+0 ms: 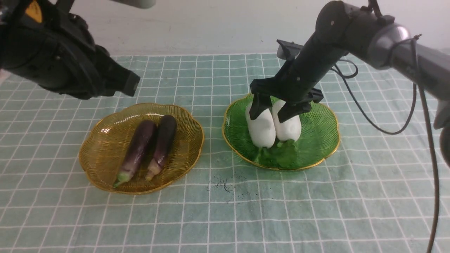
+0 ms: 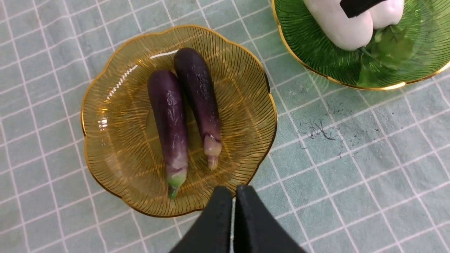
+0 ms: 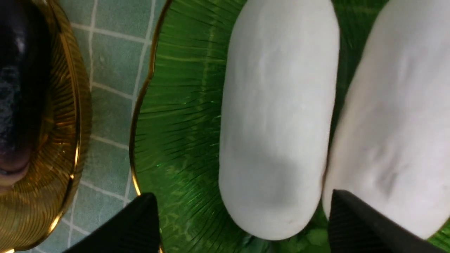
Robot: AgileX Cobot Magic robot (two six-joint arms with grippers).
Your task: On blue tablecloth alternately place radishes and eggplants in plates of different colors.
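Two purple eggplants [image 1: 136, 149] [image 1: 162, 142] lie side by side in the amber plate [image 1: 102, 151] on the blue tablecloth [image 1: 316, 211]. Two white radishes [image 1: 262, 130] [image 1: 290, 126] lie side by side in the green plate [image 1: 318, 137], leaves towards me. My right gripper [image 1: 270, 114] is open just above the radishes' far ends. In the right wrist view it [image 3: 242, 198] straddles the left radish [image 3: 277, 105], with one finger over the other radish [image 3: 397, 116]. My left gripper [image 2: 232, 191] is shut and empty, raised beside the amber plate [image 2: 119, 140].
A small dark smudge [image 1: 223, 184] marks the cloth between the plates on the near side. The right arm's cable [image 1: 372, 123] hangs over the cloth right of the green plate. A pale wall runs along the cloth's far edge.
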